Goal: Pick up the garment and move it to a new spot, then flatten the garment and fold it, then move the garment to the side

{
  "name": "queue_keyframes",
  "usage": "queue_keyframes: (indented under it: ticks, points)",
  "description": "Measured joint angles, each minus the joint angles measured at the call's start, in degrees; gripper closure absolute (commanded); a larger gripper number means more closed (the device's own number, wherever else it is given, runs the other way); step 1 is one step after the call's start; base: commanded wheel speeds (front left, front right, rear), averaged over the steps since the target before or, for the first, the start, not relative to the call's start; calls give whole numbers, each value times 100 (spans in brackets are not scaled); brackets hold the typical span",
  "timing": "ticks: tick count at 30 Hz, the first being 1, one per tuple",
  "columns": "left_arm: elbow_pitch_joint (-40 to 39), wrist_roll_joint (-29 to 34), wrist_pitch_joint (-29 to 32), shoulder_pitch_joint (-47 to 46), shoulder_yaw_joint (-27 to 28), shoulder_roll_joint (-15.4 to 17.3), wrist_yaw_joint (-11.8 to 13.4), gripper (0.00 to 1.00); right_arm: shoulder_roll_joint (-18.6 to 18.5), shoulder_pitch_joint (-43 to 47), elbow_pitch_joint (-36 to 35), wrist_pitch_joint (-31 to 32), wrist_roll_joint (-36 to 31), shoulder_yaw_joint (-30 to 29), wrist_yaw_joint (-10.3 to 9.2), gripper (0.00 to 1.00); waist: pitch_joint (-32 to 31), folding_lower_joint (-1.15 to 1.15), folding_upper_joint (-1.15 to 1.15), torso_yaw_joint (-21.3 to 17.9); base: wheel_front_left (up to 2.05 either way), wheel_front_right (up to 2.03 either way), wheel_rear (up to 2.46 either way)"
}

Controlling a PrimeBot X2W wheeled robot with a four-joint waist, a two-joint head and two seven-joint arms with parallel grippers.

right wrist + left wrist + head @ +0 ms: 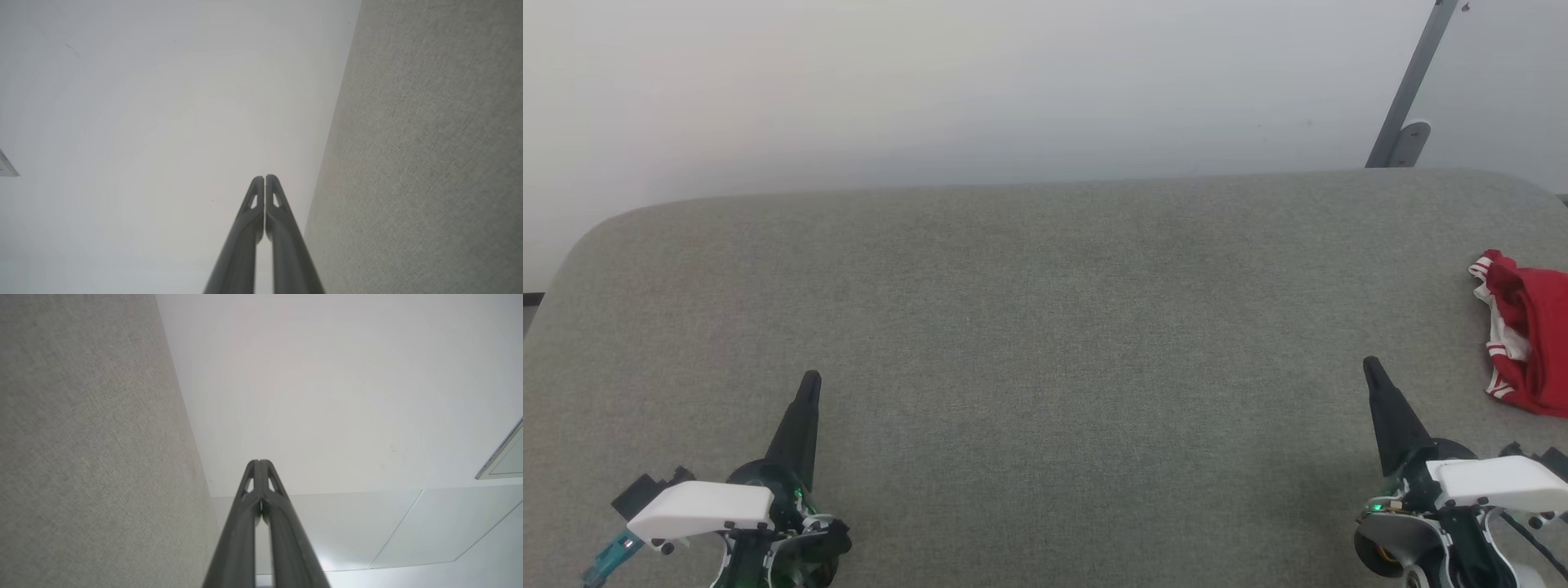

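Note:
The garment (1529, 335), red with white parts and red-and-white striped trim, lies bunched at the right edge of the grey felt table (1045, 327), partly cut off by the head view's border. My left gripper (809, 381) rests shut and empty at the lower left. My right gripper (1372, 367) is shut and empty at the lower right, a short way to the left of and nearer than the garment. In the left wrist view the left gripper (259, 462) has its fingers pressed together. In the right wrist view the right gripper (264, 178) also has its fingers together, holding nothing.
A pale wall (980, 90) stands behind the table's rounded far edge. A grey metal post (1409, 90) rises at the back right. The table surface (81, 457) runs along the left of the left wrist view, and the table surface (429, 163) along the right of the right wrist view.

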Motion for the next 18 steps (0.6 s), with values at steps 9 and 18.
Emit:
queue_keyframes:
  ticks: [9,18]
  points:
    - [0,0,0,0,0,0,0,100,0,-1,0,0,0,1,0,100,0,0,0,0,0,0,0]
    - [0,0,0,0,0,0,0,100,0,-1,0,0,0,1,0,100,0,0,0,0,0,0,0]
